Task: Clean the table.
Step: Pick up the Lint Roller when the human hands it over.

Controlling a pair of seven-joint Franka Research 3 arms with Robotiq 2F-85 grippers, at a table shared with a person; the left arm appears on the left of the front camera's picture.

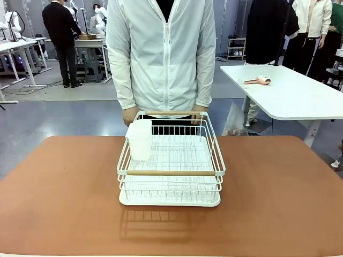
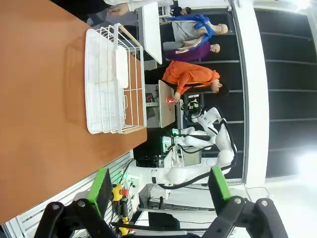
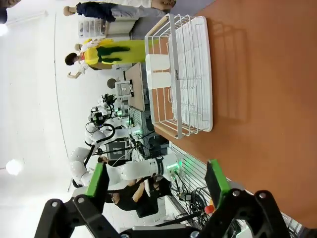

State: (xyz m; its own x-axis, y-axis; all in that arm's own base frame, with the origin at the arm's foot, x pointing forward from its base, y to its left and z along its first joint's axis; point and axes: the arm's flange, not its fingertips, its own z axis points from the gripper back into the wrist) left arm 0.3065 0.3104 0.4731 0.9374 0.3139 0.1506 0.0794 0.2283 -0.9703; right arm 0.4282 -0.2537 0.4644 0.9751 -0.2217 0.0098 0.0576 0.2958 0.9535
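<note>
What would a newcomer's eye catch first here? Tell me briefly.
A white wire rack with wooden handles sits in the middle of the table, a white cup at its far left corner. A person in a white jacket stands at the far edge, hands at the rack's far handle.

— What colour is the counter [image 1: 59,193]?
— Plain reddish-brown, matte, no pattern.
— And the rack [image 1: 169,187]?
— White wire, a grid of thin bars, with pale wood handles [image 1: 170,173]. The cup [image 1: 140,140] is white too, like the person's jacket [image 1: 161,53].
— The floor [image 1: 53,123]?
— Grey-blue.
— And the arms' tips?
— The left end effector [image 2: 158,179] and the right end effector [image 3: 155,172] are black, with green pads [image 2: 101,185].
</note>
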